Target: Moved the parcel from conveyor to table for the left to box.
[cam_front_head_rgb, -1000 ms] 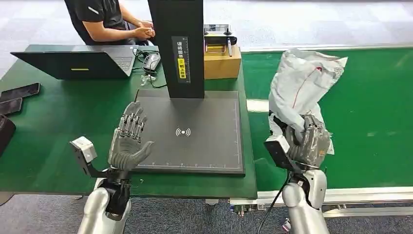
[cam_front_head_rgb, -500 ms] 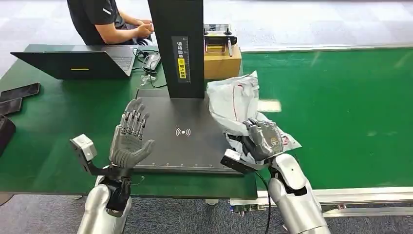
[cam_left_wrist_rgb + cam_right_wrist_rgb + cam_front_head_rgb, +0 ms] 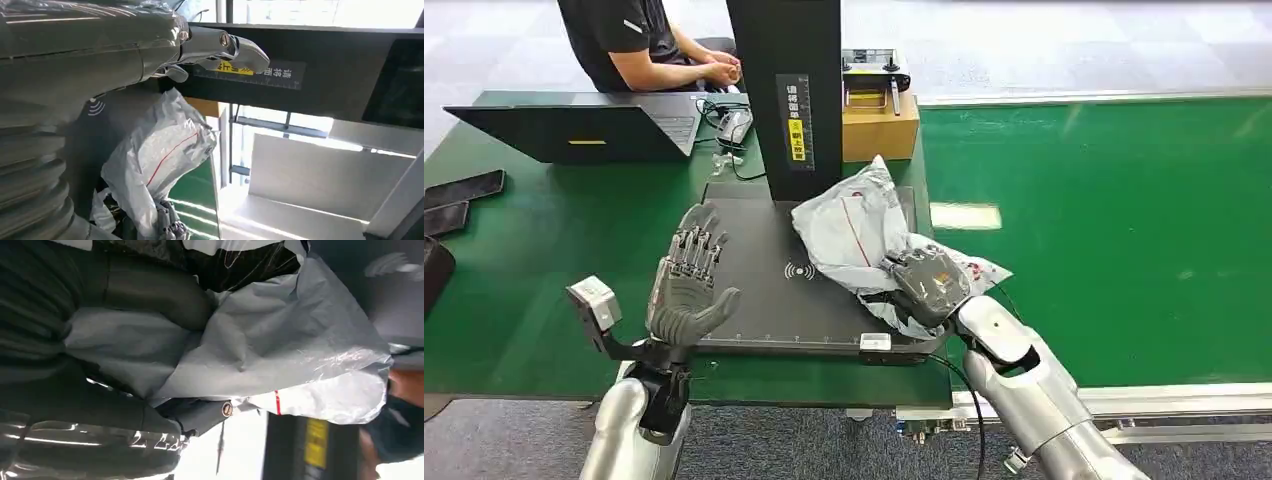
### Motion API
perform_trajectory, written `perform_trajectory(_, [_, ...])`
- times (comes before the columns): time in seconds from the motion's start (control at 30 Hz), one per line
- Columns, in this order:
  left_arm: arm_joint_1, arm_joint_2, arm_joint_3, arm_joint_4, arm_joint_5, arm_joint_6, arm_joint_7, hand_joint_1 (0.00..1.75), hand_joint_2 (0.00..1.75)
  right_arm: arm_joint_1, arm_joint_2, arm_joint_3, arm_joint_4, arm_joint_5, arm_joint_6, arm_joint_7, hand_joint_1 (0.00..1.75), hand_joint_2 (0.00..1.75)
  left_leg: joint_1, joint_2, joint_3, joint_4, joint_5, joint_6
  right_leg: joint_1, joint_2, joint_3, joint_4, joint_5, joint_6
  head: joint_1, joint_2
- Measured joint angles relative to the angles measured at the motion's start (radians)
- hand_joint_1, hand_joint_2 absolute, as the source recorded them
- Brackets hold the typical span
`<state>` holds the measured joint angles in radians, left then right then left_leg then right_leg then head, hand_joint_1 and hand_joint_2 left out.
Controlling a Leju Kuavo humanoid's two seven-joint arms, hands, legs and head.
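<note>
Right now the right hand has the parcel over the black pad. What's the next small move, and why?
Probably lower the parcel onto the black scan pad and open the right hand. That hand grips the bag's lower end, the bag already leans over the pad, and the left hand waits open beside it.

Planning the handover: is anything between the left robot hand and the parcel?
Nothing visible. The left robot hand is open at the black pad's left edge; bare pad lies between it and the parcel, gripped by the right robot hand.
</note>
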<state>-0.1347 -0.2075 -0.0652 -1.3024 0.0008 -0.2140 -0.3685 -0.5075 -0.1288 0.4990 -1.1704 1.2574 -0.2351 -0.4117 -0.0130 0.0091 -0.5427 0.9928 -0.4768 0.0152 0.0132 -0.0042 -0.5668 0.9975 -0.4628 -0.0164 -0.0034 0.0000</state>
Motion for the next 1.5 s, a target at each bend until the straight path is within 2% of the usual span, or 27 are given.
perform_trajectory(0.13, [-0.002,0.003,-0.002,0.003,0.009,0.001,-0.006,0.0,1.75,-0.054,-0.033,0.098,-0.006,-0.076,-0.041,-0.057,1.75,1.75,0.0,0.0,0.0,0.0,0.0,0.0,0.0,0.0,0.0,0.0,0.0,0.0,0.0,0.0])
perform_trajectory(0.4, [-0.001,0.013,-0.003,0.005,0.021,0.006,-0.011,0.0,1.75,-0.137,-0.069,0.214,0.015,-0.067,-0.084,-0.017,1.75,1.75,0.0,0.0,0.0,0.0,0.0,0.0,0.0,0.0,0.0,0.0,0.0,0.0,0.0,0.0])
perform_trajectory(0.43, [-0.001,0.015,-0.005,0.005,0.022,0.008,-0.011,0.0,1.75,-0.146,-0.071,0.225,0.027,-0.061,-0.099,-0.011,1.52,1.75,0.0,0.0,0.0,0.0,0.0,0.0,0.0,0.0,0.0,0.0,0.0,0.0,0.0,0.0])
perform_trajectory(0.5, [0.002,0.017,-0.005,0.005,0.027,0.01,-0.011,0.0,1.75,-0.162,-0.075,0.241,0.044,-0.057,-0.108,0.0,0.33,1.75,0.0,0.0,0.0,0.0,0.0,0.0,0.0,0.0,0.0,0.0,0.0,0.0,0.0,0.0])
perform_trajectory(0.53, [0.004,0.018,-0.006,0.005,0.029,0.011,-0.012,0.0,1.75,-0.167,-0.076,0.248,0.055,-0.057,-0.108,0.009,0.0,1.75,0.0,0.0,0.0,0.0,0.0,0.0,0.0,0.0,0.0,0.0,0.0,0.0,0.0,0.0])
perform_trajectory(0.73, [0.014,0.023,-0.007,0.005,0.031,0.021,-0.013,0.0,1.75,-0.19,-0.076,0.272,0.13,-0.054,-0.122,0.059,0.0,1.75,0.0,0.0,0.0,0.0,0.0,0.0,0.0,0.0,0.0,0.0,0.0,0.0,-0.001,0.0])
perform_trajectory(0.97, [0.013,0.023,-0.01,0.005,0.037,0.022,-0.012,0.0,1.75,-0.191,-0.075,0.276,0.179,-0.088,-0.212,0.032,0.0,1.75,0.0,0.0,0.0,0.0,0.0,0.0,0.0,0.0,0.0,0.0,0.0,0.0,0.0,0.0])
perform_trajectory(1.3, [0.009,0.023,-0.029,0.024,0.048,0.026,-0.02,0.0,1.75,-0.184,-0.073,0.278,0.211,-0.176,-0.406,-0.095,0.0,1.75,0.0,0.0,0.0,0.0,0.0,0.0,0.0,0.0,0.0,0.0,0.0,0.0,0.0,0.0])
perform_trajectory(1.5, [0.009,0.025,-0.032,0.032,0.063,0.033,-0.023,0.0,1.75,-0.102,-0.062,0.205,0.087,-0.224,-0.456,-0.228,0.0,1.75,0.0,0.0,0.0,0.0,0.0,0.0,0.0,0.0,0.0,0.0,0.0,0.0,0.0,0.0])
